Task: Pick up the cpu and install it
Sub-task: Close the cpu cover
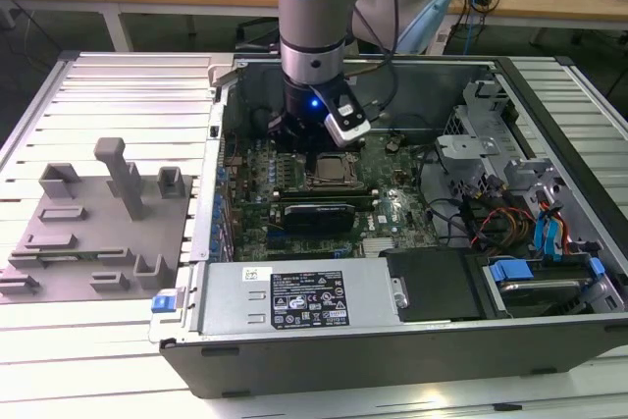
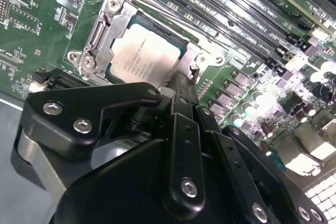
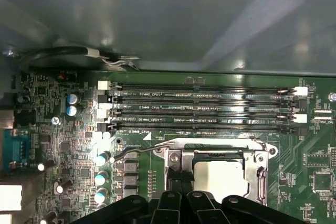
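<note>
The cpu, a square chip with a silvery-grey top, lies flat inside the metal socket frame on the green motherboard; it also shows in the first wrist view as the cpu. My gripper is shut with nothing in it. Its tips rest at the socket's edge, right beside the chip and apart from its top. In the first wrist view the gripper stands next to the chip. In the exterior view the arm reaches down into the open computer case, with the gripper just above the socket.
Memory slots run alongside the socket, and the thin socket lever lies next to it. A black card, the power supply and drive cages crowd the case. A grey fixture plate with blocks sits at the exterior view's left.
</note>
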